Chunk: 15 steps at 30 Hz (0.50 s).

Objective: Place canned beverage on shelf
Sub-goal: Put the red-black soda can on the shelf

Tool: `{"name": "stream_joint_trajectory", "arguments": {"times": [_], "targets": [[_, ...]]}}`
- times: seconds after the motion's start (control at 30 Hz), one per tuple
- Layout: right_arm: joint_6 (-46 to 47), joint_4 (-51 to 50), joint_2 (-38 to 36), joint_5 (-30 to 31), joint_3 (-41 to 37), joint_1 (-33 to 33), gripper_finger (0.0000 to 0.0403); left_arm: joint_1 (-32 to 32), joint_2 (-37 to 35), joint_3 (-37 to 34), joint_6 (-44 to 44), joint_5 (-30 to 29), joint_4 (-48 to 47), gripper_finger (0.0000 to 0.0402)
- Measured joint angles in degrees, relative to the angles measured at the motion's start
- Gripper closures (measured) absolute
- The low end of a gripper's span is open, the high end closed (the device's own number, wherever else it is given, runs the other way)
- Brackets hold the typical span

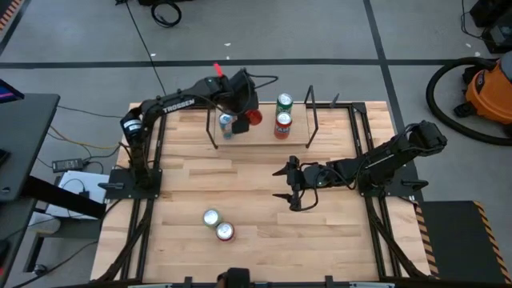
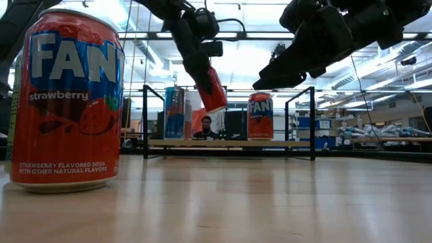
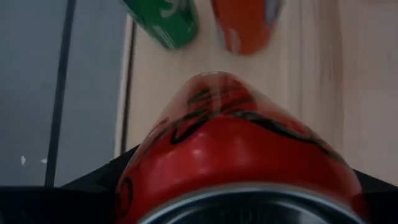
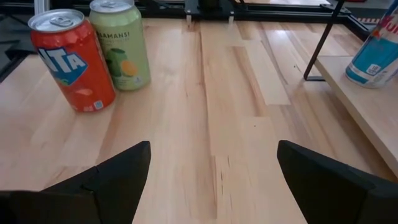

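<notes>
Left jaws (image 1: 250,117) clamped on a tilted red can (image 1: 254,117) above the shelf (image 1: 264,138), right jaws (image 1: 290,183) spread and empty: risk of toppling on release, or knocking the blue can (image 1: 226,123).

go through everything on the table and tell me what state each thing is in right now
Red soda can: tilted, held above the shelf by the left claw.
Blue-and-white can: upright on the low light-wood shelf.
Green can, orange-red can: upright on shelf.
Two cans near table's front: upright.
Right claw: open, empty.
</notes>
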Motion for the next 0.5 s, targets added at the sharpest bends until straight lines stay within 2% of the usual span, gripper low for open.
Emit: {"name": "stream_joint_trajectory", "arguments": {"times": [0.5], "targets": [[-2.3,0.6,0.0,0.0,0.0,0.0,0.0041,3.7,0.0,0.0,0.9,2.2,6.6,0.0092]]}}
